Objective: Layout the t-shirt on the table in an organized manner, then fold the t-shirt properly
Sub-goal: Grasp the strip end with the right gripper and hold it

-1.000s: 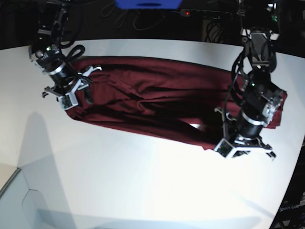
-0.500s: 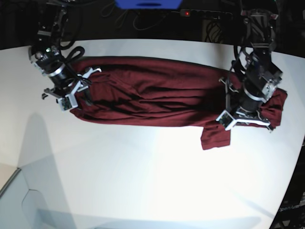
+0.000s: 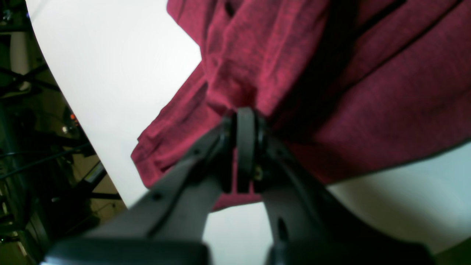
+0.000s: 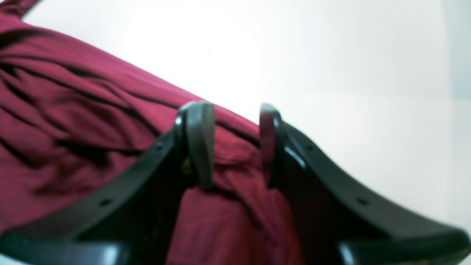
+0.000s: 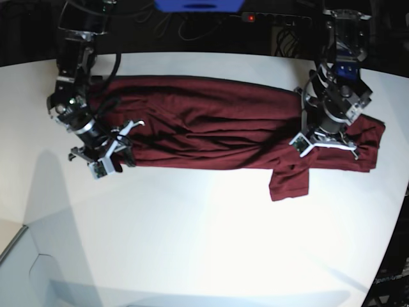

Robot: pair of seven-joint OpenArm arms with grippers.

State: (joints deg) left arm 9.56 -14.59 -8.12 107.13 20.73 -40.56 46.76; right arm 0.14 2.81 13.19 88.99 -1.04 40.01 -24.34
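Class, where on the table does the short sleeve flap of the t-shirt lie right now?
In the base view the sleeve flap lies flat on the white table, off the t-shirt's near edge toward the right, just below the left claw.

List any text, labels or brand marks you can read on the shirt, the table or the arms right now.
None can be read.
The t-shirt is plain maroon, with no print or tag showing.
The table is bare white.
The blue object at the base view's top edge shows no legible lettering.

t-shirt (image 5: 211, 125): maroon, wrinkled, lying stretched from 9 to 3 o'clock, sleeve drooping toward 5 o'clock
table (image 5: 192, 243): white, carrying it
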